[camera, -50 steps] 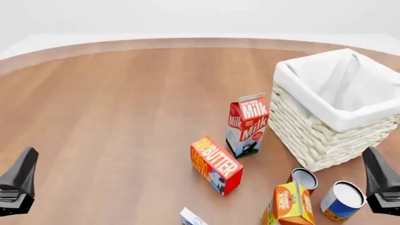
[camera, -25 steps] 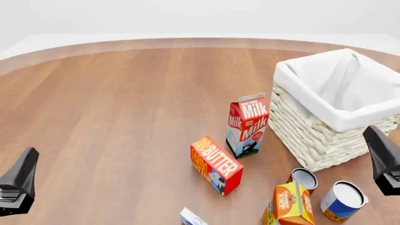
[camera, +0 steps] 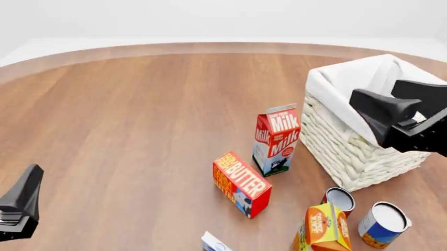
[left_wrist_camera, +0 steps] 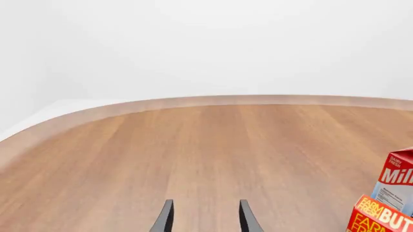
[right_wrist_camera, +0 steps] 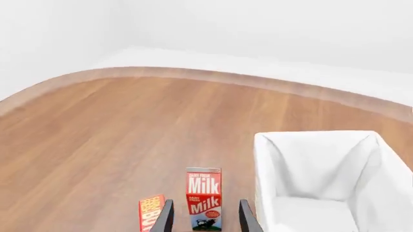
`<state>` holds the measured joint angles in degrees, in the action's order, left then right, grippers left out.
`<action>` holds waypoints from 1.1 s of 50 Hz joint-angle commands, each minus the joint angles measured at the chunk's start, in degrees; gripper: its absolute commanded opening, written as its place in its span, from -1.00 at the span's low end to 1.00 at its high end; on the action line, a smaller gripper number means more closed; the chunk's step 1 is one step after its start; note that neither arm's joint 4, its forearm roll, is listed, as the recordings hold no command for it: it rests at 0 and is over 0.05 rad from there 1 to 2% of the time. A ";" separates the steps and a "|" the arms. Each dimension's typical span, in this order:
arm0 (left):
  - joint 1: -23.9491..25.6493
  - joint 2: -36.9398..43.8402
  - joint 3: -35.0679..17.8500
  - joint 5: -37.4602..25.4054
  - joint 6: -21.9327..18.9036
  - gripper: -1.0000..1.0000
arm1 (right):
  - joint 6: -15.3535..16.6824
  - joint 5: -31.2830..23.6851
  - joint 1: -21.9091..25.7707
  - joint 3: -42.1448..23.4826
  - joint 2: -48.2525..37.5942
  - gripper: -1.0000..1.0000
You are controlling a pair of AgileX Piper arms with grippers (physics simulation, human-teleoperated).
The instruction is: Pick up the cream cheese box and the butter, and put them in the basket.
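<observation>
The basket [camera: 363, 151] stands at three o'clock on the table, holding neither item yet. The right gripper [camera: 386, 110] has risen and swung leftward over its near wall, fingers spread, empty. The left gripper [camera: 21, 201] stays parked at eight o'clock, fingers apart. The butter [camera: 241, 183] lies centre, cream cheese box [camera: 213, 243] at six, both ungrasped.

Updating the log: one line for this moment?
left gripper: open, idle | right gripper: open, empty, near basket | butter: on table
</observation>
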<state>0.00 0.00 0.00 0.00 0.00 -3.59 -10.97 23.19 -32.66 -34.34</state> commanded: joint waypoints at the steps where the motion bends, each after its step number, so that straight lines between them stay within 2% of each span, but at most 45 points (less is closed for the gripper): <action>1: 0.00 0.00 0.00 0.00 0.00 1.00 | -9.42 -4.17 10.53 -10.06 -11.96 1.00; 2: 0.00 0.00 0.00 0.00 0.00 1.00 | -8.55 -4.49 10.04 -10.77 -12.25 1.00; 3: 0.00 0.00 0.00 0.00 0.00 1.00 | -5.00 -10.60 16.20 -22.96 -24.88 1.00; 7: 0.00 0.00 0.00 0.00 0.00 1.00 | -4.61 -10.53 17.71 -24.02 -26.61 1.00; 8: 0.00 0.00 0.00 0.00 0.00 1.00 | -3.55 -10.57 17.74 -24.21 -27.02 1.00; 18: 0.00 0.00 0.00 0.00 0.00 1.00 | -3.75 -11.68 19.89 -27.60 -29.65 1.00; 19: 0.00 0.00 0.00 0.00 0.00 1.00 | -5.23 -11.14 21.11 -27.41 -30.51 1.00; 21: 0.00 0.00 0.00 0.00 0.00 1.00 | -4.68 -10.26 21.74 -26.83 -31.30 1.00; 23: 0.00 0.00 0.00 0.00 0.00 1.00 | -5.93 -9.93 23.26 -26.75 -31.97 1.00; 32: 0.00 0.00 0.00 0.00 0.00 1.00 | -5.00 -10.53 23.59 -27.45 -33.84 1.00; 39: 0.00 0.00 0.00 0.00 0.00 1.00 | -5.52 -8.20 23.81 -25.63 -35.87 1.00; 40: 0.00 0.00 0.00 0.00 0.00 1.00 | -5.32 -7.97 23.74 -25.21 -36.32 1.00; 42: 0.00 0.00 0.00 0.00 0.00 1.00 | -2.62 -7.61 22.39 -24.25 -37.12 1.00; 43: 0.00 0.00 0.00 0.00 0.00 1.00 | -4.22 -7.42 22.72 -23.92 -36.92 1.00; 45: 0.00 0.00 0.00 0.00 0.00 1.00 | -2.53 -7.32 21.91 -23.55 -36.78 1.00; 47: 0.00 0.00 0.00 0.00 0.00 1.00 | -3.65 -7.10 22.02 -23.10 -36.63 1.00; 55: 0.00 0.00 0.00 0.00 0.00 1.00 | -2.48 -4.56 22.44 -20.21 -37.64 1.00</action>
<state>0.00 0.00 0.00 0.00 0.00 -7.00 -17.89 45.54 -55.65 -70.63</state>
